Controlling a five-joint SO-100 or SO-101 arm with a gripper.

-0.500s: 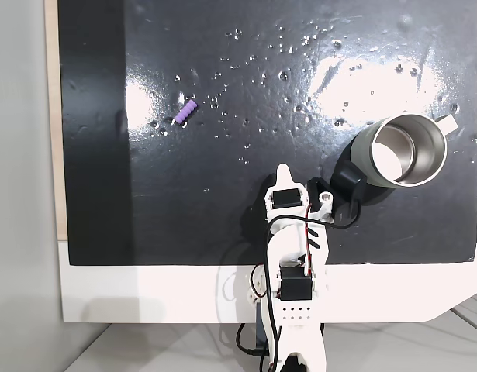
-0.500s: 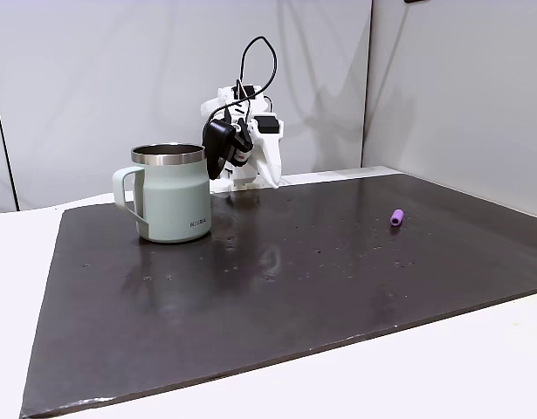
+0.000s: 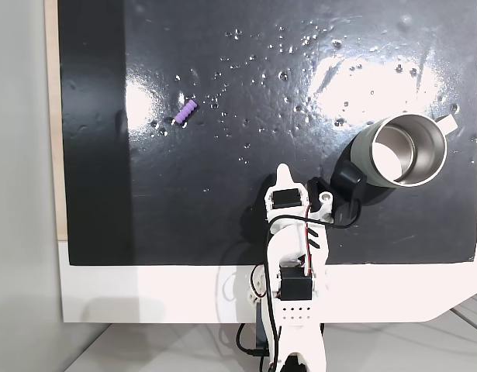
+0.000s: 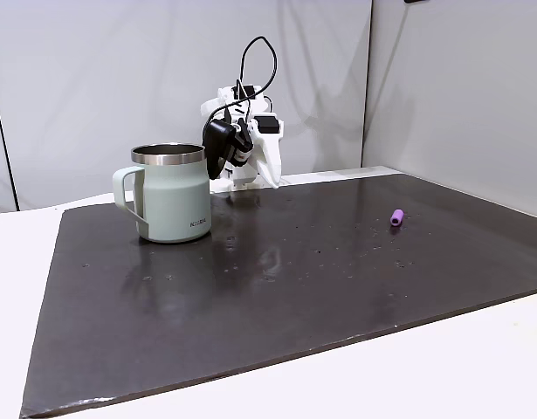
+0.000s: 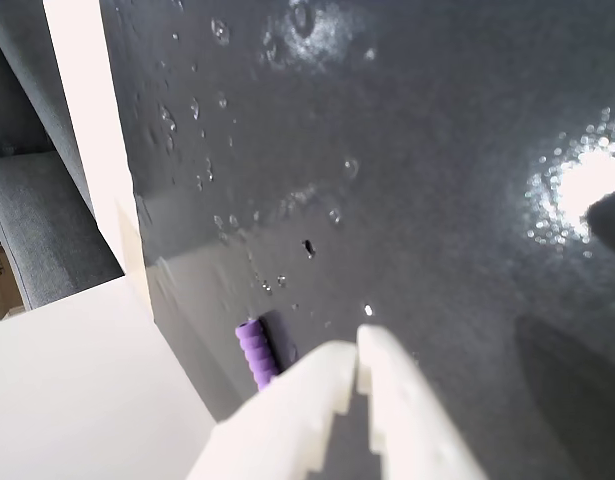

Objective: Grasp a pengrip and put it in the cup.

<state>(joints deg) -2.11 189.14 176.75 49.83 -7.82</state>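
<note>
A glossy black mat (image 3: 222,217) covers the white desk (image 4: 478,367); ribbed purple pengrip (image 3: 186,113) near its left edge, steel cup (image 3: 399,150) right; gripper (image 5: 359,365) fingers pressed together, empty.

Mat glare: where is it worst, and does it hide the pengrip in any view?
In a fixed view from above, blown-out white patches sit above the cup in the picture and near the pengrip, which stays readable. In the side fixed view the mat shows soft reflections only. Wrist view: glare at right edge, shut gripper soft-focused.

Black mat (image 3: 222,217) on white table (image 3: 145,294), bearing pengrip (image 3: 186,112), cup (image 3: 397,151).
</note>
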